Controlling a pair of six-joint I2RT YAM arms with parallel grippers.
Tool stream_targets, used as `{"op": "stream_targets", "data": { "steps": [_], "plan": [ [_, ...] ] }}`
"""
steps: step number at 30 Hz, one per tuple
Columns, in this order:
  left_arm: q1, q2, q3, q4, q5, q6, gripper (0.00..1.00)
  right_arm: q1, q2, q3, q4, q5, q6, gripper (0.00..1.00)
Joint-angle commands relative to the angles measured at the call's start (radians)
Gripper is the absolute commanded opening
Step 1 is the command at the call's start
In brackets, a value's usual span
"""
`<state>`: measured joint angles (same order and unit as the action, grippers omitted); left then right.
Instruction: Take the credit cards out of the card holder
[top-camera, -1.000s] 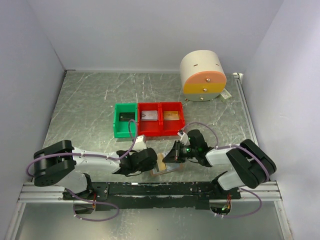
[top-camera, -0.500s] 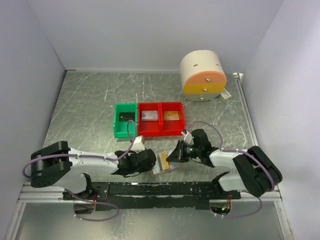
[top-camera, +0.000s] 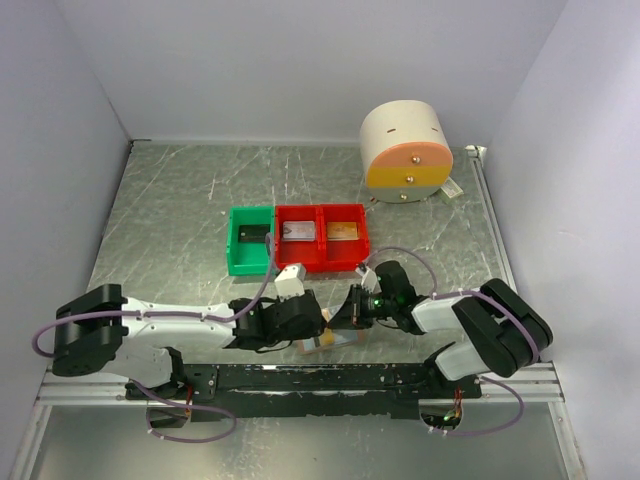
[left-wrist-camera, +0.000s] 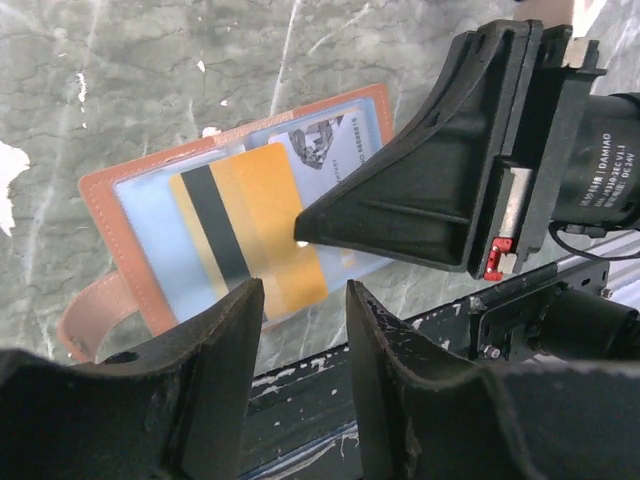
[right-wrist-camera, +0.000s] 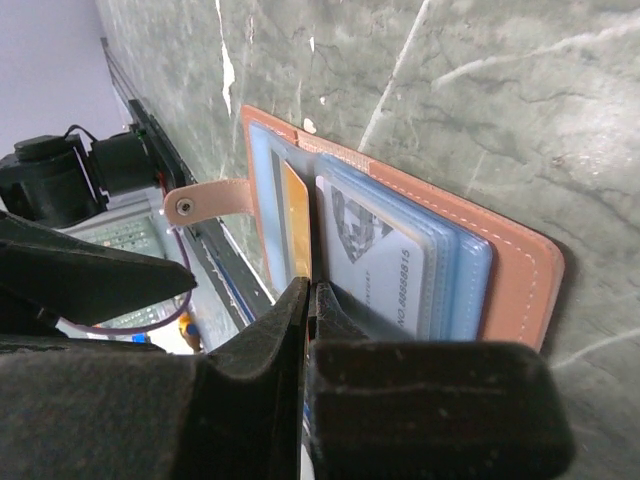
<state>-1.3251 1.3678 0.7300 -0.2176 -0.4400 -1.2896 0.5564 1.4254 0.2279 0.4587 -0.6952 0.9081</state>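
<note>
The tan card holder lies open near the table's front edge, its pale blue sleeves facing up. A gold credit card with a black stripe sits across the sleeves, and a white printed card fills the neighbouring sleeve. My right gripper is shut, its tips pinching the gold card's edge; in the left wrist view the right gripper meets that card from the right. My left gripper hovers open just above the holder's left part, nothing between its fingers.
A green bin and two red bins stand in a row behind the arms, each with a card in it. A big cream cylinder with an orange band stands at the back right. The black mounting rail runs just in front of the holder.
My left gripper has opened and its wrist has moved up. The right gripper stays shut at the holder, which has shifted slightly.
</note>
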Motion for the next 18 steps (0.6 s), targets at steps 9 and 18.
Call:
{"op": "stream_targets", "data": {
  "steps": [9,18],
  "plan": [
    [0.000,0.104,-0.037,0.025,-0.009,-0.058,0.37,0.020,0.027,0.008,0.012,0.048,0.005,0.00],
    [0.024,0.144,-0.078,0.073,0.035,-0.075,0.30,0.021,-0.005,0.014,0.014,0.032,0.021,0.05]
  ]
}}
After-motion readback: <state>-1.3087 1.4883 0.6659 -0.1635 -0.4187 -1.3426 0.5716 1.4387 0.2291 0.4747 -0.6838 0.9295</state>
